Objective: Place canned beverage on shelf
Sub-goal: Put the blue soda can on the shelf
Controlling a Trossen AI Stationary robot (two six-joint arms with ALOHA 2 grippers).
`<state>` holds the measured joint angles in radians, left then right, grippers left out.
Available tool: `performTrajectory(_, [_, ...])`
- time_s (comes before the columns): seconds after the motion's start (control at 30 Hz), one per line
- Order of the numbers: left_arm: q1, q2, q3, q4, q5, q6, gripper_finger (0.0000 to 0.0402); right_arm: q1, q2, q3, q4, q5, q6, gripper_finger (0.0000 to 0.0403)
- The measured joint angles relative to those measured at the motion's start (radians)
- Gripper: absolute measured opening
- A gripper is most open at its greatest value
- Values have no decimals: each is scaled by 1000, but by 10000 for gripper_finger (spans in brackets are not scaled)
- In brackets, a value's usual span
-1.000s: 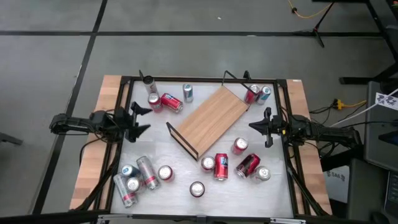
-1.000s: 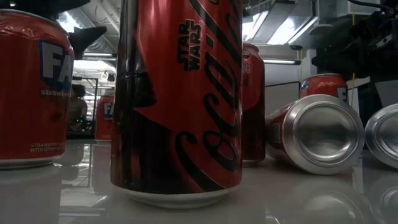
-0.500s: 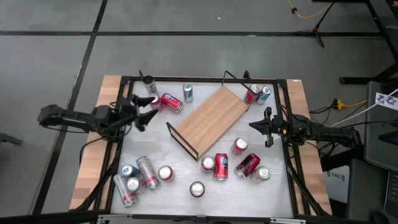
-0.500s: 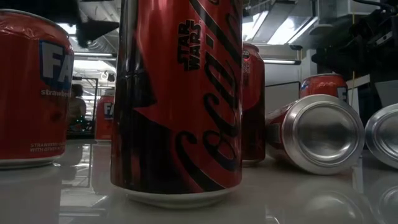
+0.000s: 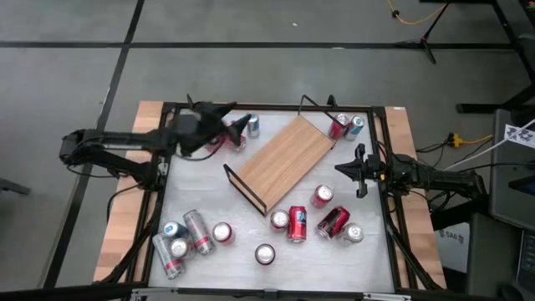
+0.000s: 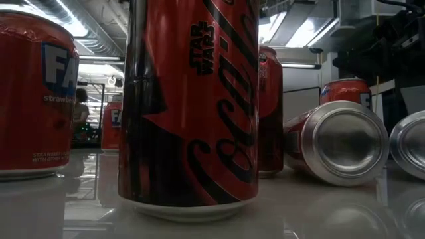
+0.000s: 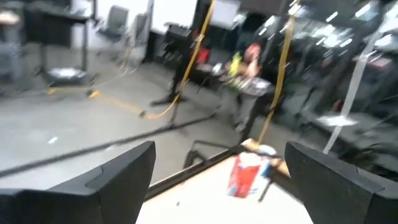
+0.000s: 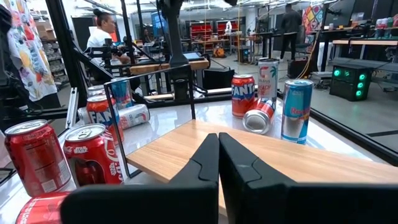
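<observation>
high view: left gripper [image 5: 236, 124] open over cans (far-left cluster) [image 5: 227, 136]; shelf [image 5: 281, 159] bare

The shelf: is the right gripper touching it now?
Apart. In the high view the right gripper, shut, sits beside the shelf with bare white tabletop between its fingertips and the board's edge.

The shelf [image 5: 280, 160] lay slantwise at the table's [image 5: 251, 226] middle, with nothing on it. Two cans [image 5: 346, 126] sat just beyond its far right end. The left gripper [image 5: 236, 125] hung over the far left cans [image 5: 251, 126], perhaps touching none. The right gripper [image 5: 343, 169] waited near the shelf's right side. Five cans [image 5: 318, 219] clustered in front of the shelf, more cans [image 5: 185, 235] at front left.
</observation>
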<state>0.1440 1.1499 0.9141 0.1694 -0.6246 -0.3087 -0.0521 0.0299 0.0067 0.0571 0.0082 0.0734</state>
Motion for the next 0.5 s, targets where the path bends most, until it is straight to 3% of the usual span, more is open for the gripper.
performTrajectory(0.27, [111,235,313,-354,20,-53,353,0,0,0,-8,0,0,0])
performTrajectory(0.5, [202,361,499,-604,102,-169,352,0,0,0,-7,0,0,0])
